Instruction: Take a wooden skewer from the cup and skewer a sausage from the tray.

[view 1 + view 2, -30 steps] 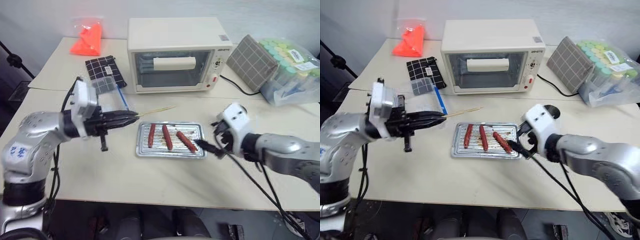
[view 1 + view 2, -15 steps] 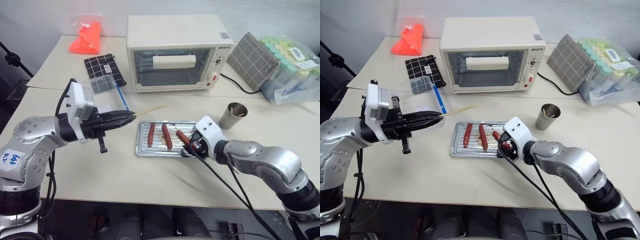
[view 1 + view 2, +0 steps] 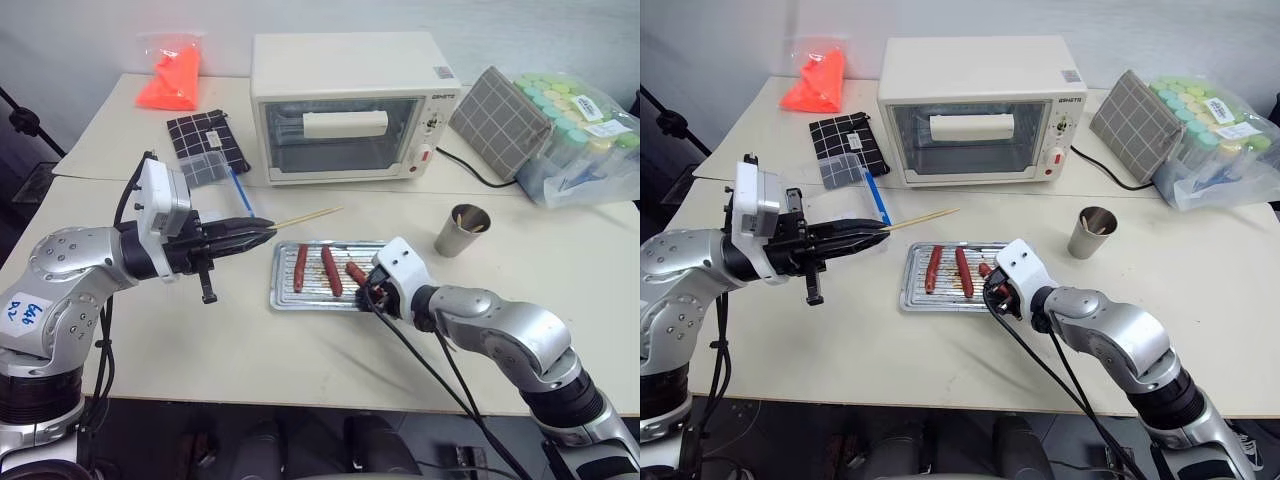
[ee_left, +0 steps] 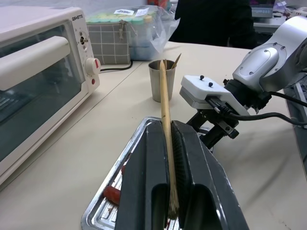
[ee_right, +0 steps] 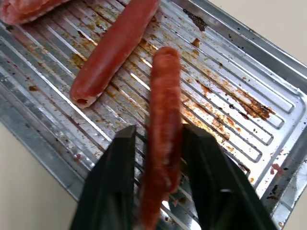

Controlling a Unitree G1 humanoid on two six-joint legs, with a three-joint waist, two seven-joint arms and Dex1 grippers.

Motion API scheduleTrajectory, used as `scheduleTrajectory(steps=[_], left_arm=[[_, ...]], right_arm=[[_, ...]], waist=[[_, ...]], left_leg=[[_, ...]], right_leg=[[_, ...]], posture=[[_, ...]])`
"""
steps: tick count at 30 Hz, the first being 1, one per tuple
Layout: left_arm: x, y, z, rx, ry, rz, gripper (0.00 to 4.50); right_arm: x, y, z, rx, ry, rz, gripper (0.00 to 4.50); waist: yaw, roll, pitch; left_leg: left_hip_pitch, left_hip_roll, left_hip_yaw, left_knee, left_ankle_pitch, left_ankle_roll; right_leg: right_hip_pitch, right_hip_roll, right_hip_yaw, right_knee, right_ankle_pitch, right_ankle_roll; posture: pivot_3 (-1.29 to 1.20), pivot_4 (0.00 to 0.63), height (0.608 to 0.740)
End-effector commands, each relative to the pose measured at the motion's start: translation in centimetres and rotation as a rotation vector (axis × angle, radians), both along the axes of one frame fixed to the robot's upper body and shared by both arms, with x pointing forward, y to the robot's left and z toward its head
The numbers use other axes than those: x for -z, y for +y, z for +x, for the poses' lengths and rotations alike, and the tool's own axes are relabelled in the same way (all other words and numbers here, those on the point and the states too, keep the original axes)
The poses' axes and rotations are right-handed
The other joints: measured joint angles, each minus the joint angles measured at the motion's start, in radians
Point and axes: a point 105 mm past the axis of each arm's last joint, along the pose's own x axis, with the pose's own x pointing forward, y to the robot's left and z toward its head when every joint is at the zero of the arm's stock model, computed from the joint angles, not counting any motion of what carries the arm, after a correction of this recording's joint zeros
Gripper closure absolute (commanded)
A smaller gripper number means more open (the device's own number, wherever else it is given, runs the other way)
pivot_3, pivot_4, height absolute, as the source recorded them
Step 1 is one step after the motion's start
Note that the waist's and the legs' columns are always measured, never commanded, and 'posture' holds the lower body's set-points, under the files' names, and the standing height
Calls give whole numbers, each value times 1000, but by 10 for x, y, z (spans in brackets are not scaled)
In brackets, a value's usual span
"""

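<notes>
Your left gripper [image 4: 169,158] is clamped on the wooden skewer [image 3: 305,216], holding it level, tip toward the tray [image 3: 285,300], ready to pierce. Your right gripper [image 5: 158,158] straddles the nearest sausage [image 5: 163,120] on the tray, fingers narrowed against its sides, likely to steady it. The cup [image 3: 456,230] stands nearby.

Robot test lab, mock kitchen setup. Plain beige tables [image 3: 200,350] pushed together, bare grey wall behind. Toaster oven [image 3: 350,105] at far edge, power cable [image 3: 480,175] trailing. Bagged supplies [image 3: 580,135] at far right corner, orange bag [image 3: 175,75] at far left.
</notes>
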Motion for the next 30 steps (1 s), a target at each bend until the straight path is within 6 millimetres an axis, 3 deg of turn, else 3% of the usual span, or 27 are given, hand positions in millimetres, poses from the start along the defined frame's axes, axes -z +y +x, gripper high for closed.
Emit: scheduleTrajectory(steps=[1, 11, 15, 20, 26, 30], left_arm=[[-7, -2, -2, 11, -45, -1, 4500], [-7, -3, -1, 18, -45, -5, 4500], [-4, -1, 3, 24, -34, 6, 4500], [-1, 3, 9, 45, -9, 24, 4500], [9, 4, 4, 159, 36, 123, 4500], [16, 3, -5, 251, 72, 187, 4500]], right_arm=[[6, -11, 3, 48, 10, -20, 3804], [2, -12, 5, 41, 8, -8, 3804], [-20, -13, 3, -18, -5, 32, 3804], [-48, -15, -14, -208, 8, 33, 3804], [-84, -43, -41, -425, 154, 56, 3804], [-97, -55, -53, -513, 241, 87, 3804]], waist=[[1, 0, 0], [-5, -1, -1], [-5, -1, -1], [-3, 0, 0], [-5, 0, 0], [-5, 0, 0]], left_leg=[[0, 0, 0, 0, 0, 0], [0, 0, 0, 0, 0, 0], [0, 0, 0, 0, 0, 0], [0, -1, 0, 0, 0, 0], [-1, -1, 0, -2, -1, 2], [-1, -1, 0, -1, -2, 4]], right_leg=[[0, 0, 0, 0, 0, 0], [0, 0, 0, 1, 0, 0], [0, 0, 0, 1, 0, 0], [-1, -1, 0, 0, 0, 0], [-1, 0, 0, -2, 0, 0], [0, -1, 0, -4, 0, 0]], posture=[[0, 150, 740], [0, 150, 740], [0, 150, 740], [0, 150, 740], [0, 150, 740], [0, 150, 740]])
